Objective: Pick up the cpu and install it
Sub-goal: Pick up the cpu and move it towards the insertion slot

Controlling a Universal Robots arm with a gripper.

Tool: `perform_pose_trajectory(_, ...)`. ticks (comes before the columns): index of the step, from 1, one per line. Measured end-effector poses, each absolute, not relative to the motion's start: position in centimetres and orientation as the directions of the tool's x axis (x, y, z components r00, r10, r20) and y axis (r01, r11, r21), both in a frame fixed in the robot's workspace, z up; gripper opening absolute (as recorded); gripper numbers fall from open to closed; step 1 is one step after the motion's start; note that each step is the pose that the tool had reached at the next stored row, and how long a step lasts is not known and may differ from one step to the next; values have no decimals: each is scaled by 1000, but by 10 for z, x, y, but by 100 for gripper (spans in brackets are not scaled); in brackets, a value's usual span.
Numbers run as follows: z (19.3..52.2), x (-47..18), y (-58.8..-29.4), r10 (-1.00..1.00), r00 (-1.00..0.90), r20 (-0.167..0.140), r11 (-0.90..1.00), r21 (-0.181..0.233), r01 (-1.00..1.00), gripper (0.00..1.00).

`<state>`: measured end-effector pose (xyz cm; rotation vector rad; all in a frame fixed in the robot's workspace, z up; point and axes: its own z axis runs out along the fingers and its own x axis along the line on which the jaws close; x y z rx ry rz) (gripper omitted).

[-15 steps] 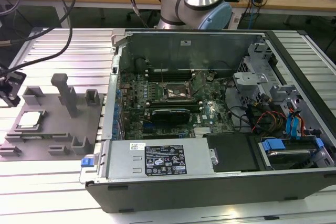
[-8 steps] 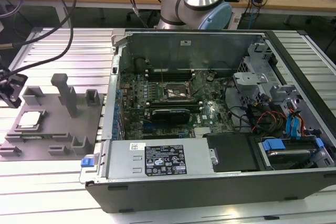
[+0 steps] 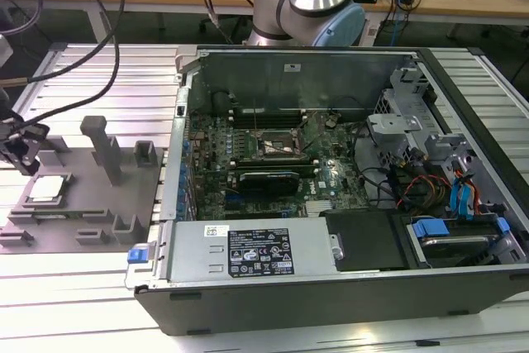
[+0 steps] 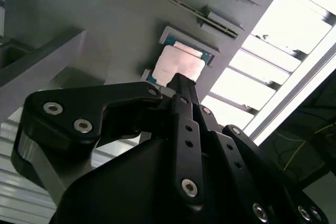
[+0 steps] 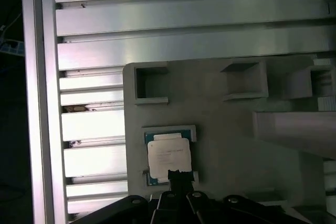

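On the grey tray (image 3: 97, 237) at the exterior view's left, the cpu (image 3: 45, 188) lies flat.
Metal top up, square, its faint print unreadable; the gripper (image 3: 20, 153) hangs over one edge, shut and holding nothing.

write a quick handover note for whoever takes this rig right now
Hand: low over the grey tray at the exterior view's left, its tip at the edge of the cpu in both wrist views. It is shut and holds nothing.
Cpu: lies flat in its recess in the tray, not lifted.
Socket: on the board inside the open computer case, well apart from the hand.
Done: nothing beyond the hand being at the cpu.
Left: the pickup and the install.
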<state>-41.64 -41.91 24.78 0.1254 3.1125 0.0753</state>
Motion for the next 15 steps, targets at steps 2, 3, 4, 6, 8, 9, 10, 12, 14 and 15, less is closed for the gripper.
perform_pose_trajectory(2,242,-416,-419,81,-996,-24,996,49,80,11)
perform_pose_trajectory(3,240,-416,-419,81,-996,-24,996,49,80,11)
perform_pose_trajectory(4,238,-416,-419,81,-996,-24,996,49,80,11)
perform_pose_trajectory(6,232,-417,-419,81,-996,-23,996,49,80,11)
perform_pose_trajectory(8,228,-417,-419,81,-996,-23,996,49,80,11)
perform_pose_trajectory(9,226,-418,-419,81,-996,-23,996,49,80,11)
perform_pose_trajectory(10,224,-418,-419,81,-996,-23,996,49,80,11)
perform_pose_trajectory(12,224,-418,-419,81,-996,-23,996,49,80,11)
perform_pose_trajectory(14,224,-418,-419,81,-996,-23,996,49,80,11)
perform_pose_trajectory(15,224,-418,-419,81,-996,-23,996,49,80,11)
